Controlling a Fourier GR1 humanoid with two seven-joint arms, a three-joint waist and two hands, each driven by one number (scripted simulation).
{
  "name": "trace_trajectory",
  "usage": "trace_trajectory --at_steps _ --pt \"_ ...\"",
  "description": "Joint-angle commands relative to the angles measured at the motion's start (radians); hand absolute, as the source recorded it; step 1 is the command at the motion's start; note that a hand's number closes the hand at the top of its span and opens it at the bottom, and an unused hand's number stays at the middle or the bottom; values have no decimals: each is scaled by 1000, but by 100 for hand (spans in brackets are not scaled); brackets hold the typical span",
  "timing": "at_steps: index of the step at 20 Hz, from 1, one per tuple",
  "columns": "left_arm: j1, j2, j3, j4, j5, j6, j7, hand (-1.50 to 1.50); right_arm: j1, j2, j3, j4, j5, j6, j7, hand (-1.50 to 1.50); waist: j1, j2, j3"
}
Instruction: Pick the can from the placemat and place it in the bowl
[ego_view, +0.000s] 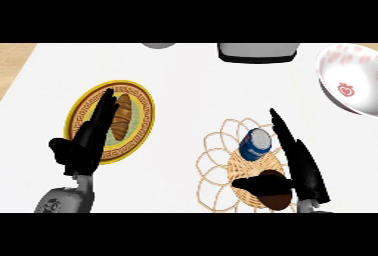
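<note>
The white counter (192, 95) fills most of the head view; a strip of wood-coloured surface shows beyond its left edge at the upper left. Along the far edge sit a grey appliance (258, 52) and a small grey object (158, 45), both cut off by the view's top. The bowl (353, 80), white with red markings, lies at the upper right, partly cut by the right edge. A broad bare stretch of counter lies between the placemat (221, 165) and the bowl.

The can (256, 144) stands on the woven, petal-edged placemat at the lower right of centre. It is blue with a silver top and white lettering, tilted slightly in the view.

The right hand (299, 160) is just right of the can, fingers straight and extended away from the robot, thumb spread across the mat below the can; it is not closed on the can.

The left hand (88, 140) is open, fingers straight, lying over a yellow-rimmed plate (144, 120) that carries a brown pastry (122, 115).
</note>
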Motion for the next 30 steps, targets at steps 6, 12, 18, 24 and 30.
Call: trace_trajectory --at_steps 6,12,18,24,30 --pt "-10 -12 20 20 -15 -20 -23 0 -59 20 48 188 202 -85 7 -150 3 1 0" --pt "-23 -68 -15 -31 -75 21 52 0 -59 6 -6 242 124 -21 -55 -150 0 0 0" --pt "-17 -67 -9 24 -68 -7 -4 0 -94 -71 78 273 195 73 -138 150 3 0 0" --pt "-14 -35 46 -18 -47 -44 29 0 -54 -25 91 245 213 49 -181 150 -1 0 0" --pt "-28 -37 62 -26 -52 -45 48 0 -126 17 33 322 193 -20 -240 150 1 0 0"
